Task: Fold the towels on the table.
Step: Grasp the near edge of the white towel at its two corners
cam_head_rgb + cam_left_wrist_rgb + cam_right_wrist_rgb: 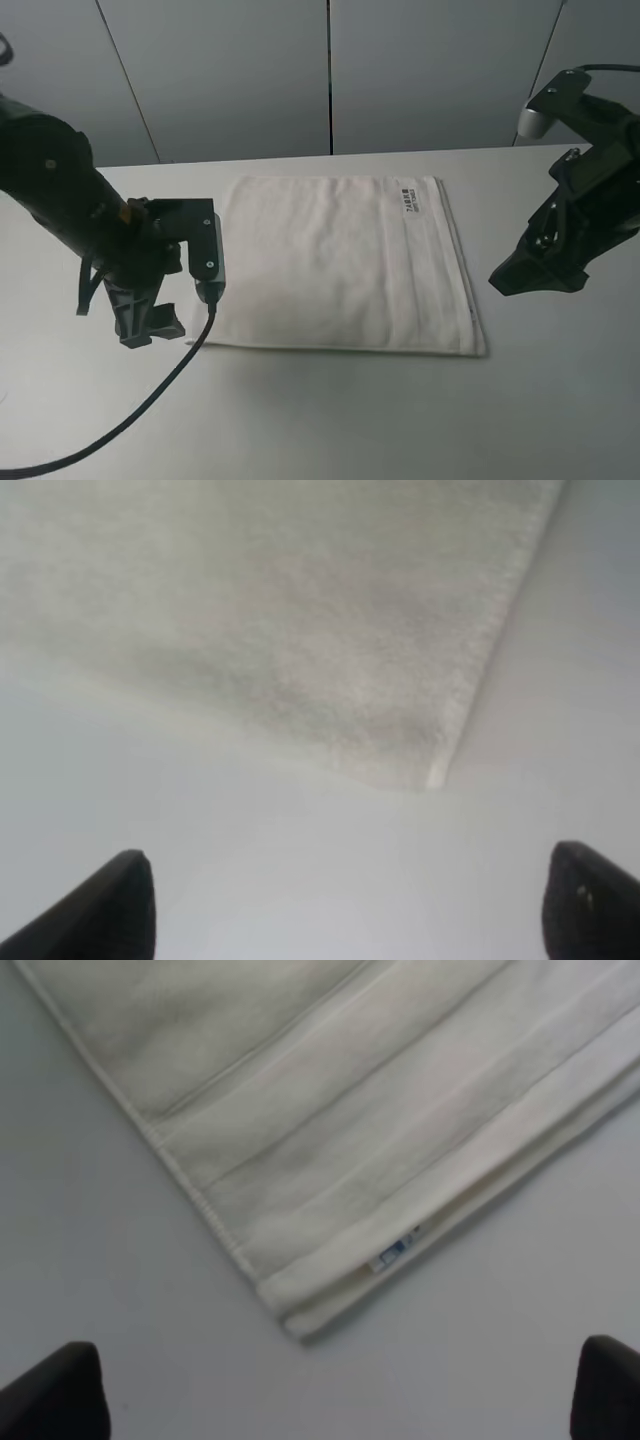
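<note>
**A:** Where does the towel sit?

**B:** The white terry towel [340, 265] lies flat near the middle of the white table [320, 430]. Its printed label [408, 200] is toward the towel's 1 o'clock, and the hem band [430, 270] runs down its 3 o'clock side.

**A:** And the left gripper?

**B:** The left gripper [350, 910] hangs just beside the towel's 8 o'clock corner. Its jaws are spread wide with nothing between them. Its own camera shows that corner lying on bare table ahead of the fingertips.

**A:** The right gripper?

**B:** The right gripper [335, 1390] stands off at the towel's 3 o'clock, apart from the cloth, equally wide and holding nothing. Its camera shows a towel corner with stacked layers and a small blue-printed tag [392, 1250] peeking out between them.

**A:** Anything else?

**B:** A black cable [150, 400] trails from the left arm toward the table's 7 o'clock.
</note>
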Controlling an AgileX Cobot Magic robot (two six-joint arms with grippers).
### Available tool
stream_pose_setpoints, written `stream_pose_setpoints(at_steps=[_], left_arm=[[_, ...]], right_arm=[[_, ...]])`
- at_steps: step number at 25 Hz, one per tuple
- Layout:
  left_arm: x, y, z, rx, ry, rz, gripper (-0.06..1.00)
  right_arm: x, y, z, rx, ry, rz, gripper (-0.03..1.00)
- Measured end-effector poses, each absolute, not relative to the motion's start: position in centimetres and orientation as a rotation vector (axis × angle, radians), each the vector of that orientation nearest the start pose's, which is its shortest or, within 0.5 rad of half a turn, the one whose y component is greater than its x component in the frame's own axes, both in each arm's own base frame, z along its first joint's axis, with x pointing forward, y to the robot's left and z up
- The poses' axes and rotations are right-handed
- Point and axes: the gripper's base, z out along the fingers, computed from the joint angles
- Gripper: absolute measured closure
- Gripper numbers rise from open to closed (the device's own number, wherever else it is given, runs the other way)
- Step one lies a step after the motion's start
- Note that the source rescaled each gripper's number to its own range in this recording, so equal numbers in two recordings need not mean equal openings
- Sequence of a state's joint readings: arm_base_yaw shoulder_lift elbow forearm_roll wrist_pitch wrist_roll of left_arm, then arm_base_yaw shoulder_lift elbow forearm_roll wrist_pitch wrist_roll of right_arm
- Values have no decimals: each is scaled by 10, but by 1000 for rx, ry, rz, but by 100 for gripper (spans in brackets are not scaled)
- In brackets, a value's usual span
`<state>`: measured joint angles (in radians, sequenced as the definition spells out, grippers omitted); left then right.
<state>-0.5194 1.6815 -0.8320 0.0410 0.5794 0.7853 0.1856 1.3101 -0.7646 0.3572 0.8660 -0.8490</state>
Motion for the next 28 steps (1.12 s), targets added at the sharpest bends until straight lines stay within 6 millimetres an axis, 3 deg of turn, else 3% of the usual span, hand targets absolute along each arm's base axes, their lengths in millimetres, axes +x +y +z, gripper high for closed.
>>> stream_pose_setpoints(at_steps=[5, 9, 16, 28], left_arm=[[268, -155, 130, 1873, 2334, 70, -5], [268, -158, 114, 1928, 2390, 54, -5], [256, -176, 106, 2047, 2336, 58, -5], [257, -171, 95, 2086, 2370, 121, -5]], right_arm=[[215, 65, 230, -1135, 2558, 287, -3], [215, 65, 230, -1135, 2558, 287, -3], [216, 65, 231, -1126, 2547, 276, -3], [217, 65, 228, -1193, 2527, 271, -3]])
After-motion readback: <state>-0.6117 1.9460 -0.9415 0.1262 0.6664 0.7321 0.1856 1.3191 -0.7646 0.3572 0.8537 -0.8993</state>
